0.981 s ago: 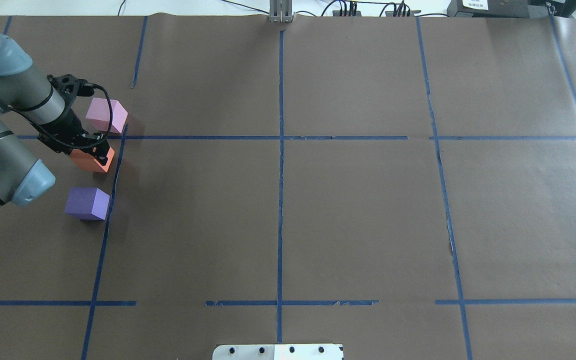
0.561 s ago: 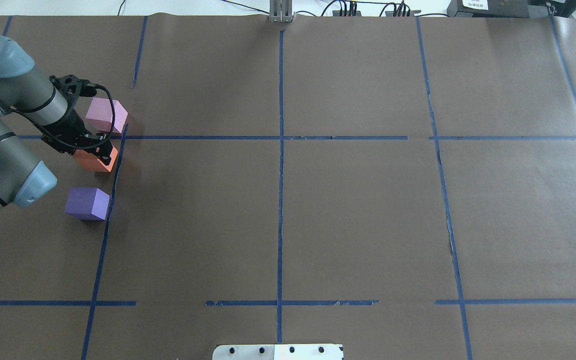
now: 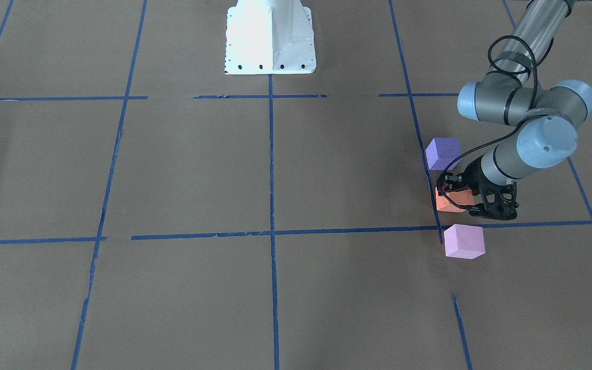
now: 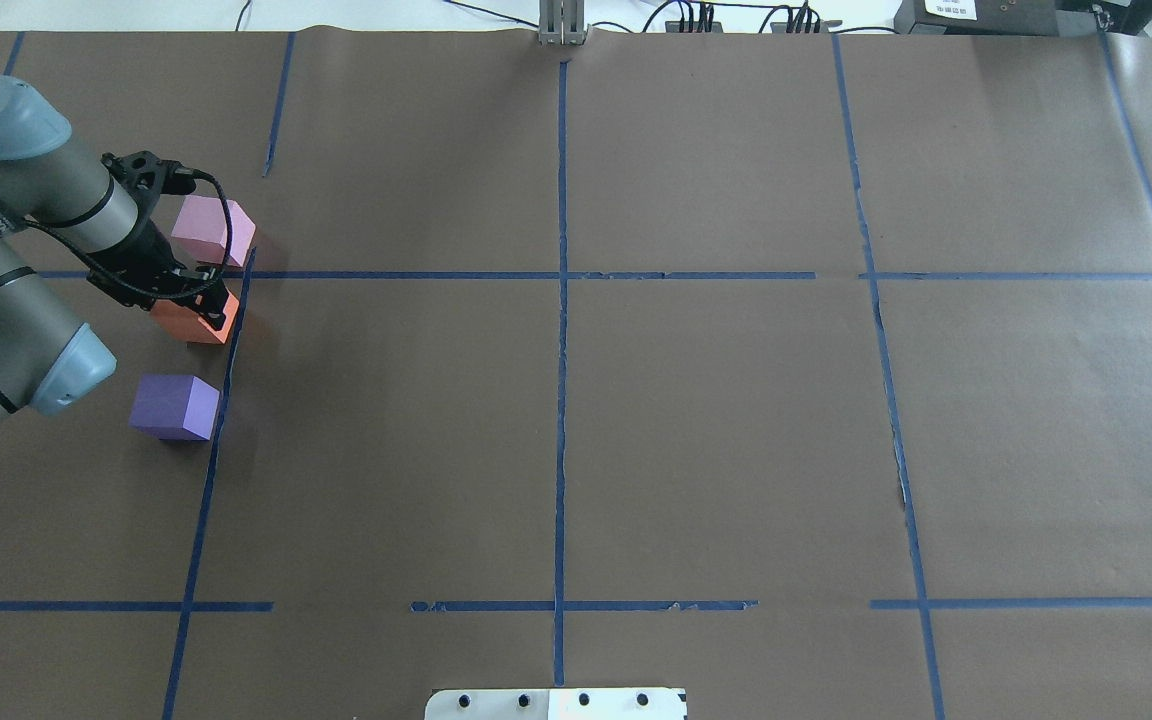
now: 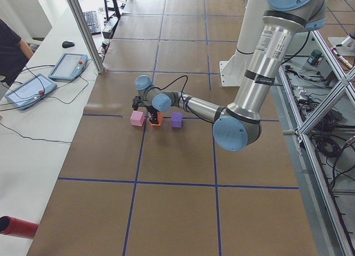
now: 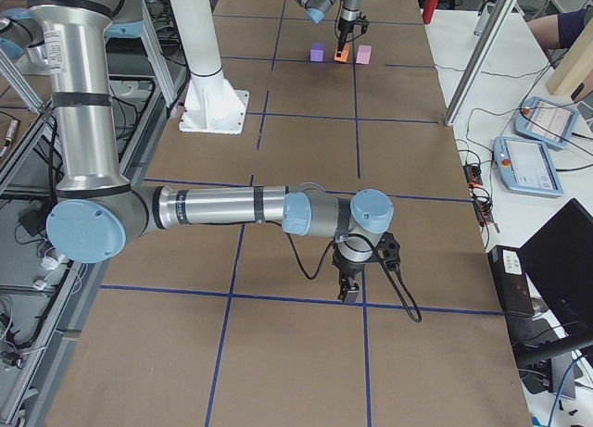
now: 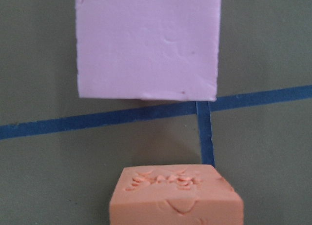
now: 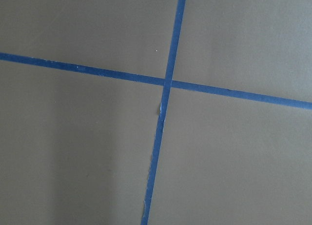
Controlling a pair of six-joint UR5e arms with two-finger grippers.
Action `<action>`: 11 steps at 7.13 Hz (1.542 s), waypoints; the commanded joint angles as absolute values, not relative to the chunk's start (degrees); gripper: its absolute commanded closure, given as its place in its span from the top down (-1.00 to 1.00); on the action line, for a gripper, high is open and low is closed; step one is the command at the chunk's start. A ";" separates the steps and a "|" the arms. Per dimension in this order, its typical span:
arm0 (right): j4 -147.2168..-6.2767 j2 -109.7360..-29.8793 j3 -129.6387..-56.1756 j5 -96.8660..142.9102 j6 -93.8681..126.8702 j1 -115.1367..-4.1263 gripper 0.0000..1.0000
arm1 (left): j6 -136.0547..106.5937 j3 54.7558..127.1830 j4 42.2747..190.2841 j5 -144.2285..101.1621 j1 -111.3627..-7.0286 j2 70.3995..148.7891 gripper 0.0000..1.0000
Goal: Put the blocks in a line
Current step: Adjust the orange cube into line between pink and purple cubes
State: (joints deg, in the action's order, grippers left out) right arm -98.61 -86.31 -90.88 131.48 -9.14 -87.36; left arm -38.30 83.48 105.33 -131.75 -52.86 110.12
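Three foam blocks stand in a row along a blue tape line at the table's left. The pale pink block (image 4: 211, 230) (image 3: 463, 241) (image 7: 146, 44) is farthest from me. The orange block (image 4: 186, 322) (image 3: 447, 203) (image 7: 175, 200), with a dented top, is in the middle. The violet-blue block (image 4: 174, 407) (image 3: 442, 153) is nearest. My left gripper (image 4: 204, 303) (image 3: 459, 198) straddles the orange block low at the table and is shut on it. My right gripper (image 6: 350, 293) points down at the table near a tape crossing; I cannot tell whether it is open or shut.
Brown paper with a blue tape grid (image 4: 561, 275) covers the table. The white robot base plate (image 3: 270, 41) (image 4: 556, 703) is at my near edge. Tablets (image 5: 66, 66) and cables lie on the side bench beyond the table's far edge.
My left gripper and the orange block have shifted slightly to the right, towards the tape line. The pink and violet-blue blocks have not moved.
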 commanded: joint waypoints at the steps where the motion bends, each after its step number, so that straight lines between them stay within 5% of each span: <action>1: -98.61 -86.31 -90.88 131.48 -9.14 -87.36 1.00 | -38.41 83.32 105.38 -131.66 -52.82 110.04 -0.72; 5: -98.61 -86.31 -90.88 131.48 -9.14 -87.36 1.00 | -38.41 83.32 105.47 -131.66 -52.82 110.04 0.08; 6: -98.61 -86.31 -90.88 131.48 -9.14 -87.36 1.00 | -38.41 83.23 105.47 -131.66 -52.82 110.04 0.10; 8: -98.61 -86.31 -90.88 131.48 -9.14 -87.36 1.00 | -38.41 83.23 105.82 -131.66 -52.73 109.95 0.47; 10: -98.61 -86.31 -90.88 131.48 -9.14 -87.36 1.00 | -38.41 83.23 105.82 -131.57 -52.73 109.95 0.98; 11: -98.61 -86.31 -90.88 131.48 -9.14 -87.36 1.00 | -38.41 83.41 105.73 -131.57 -52.73 109.95 0.99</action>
State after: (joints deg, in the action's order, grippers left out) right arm -98.61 -86.31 -90.88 131.48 -9.14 -87.36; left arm -38.41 83.27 105.79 -131.60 -52.74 109.96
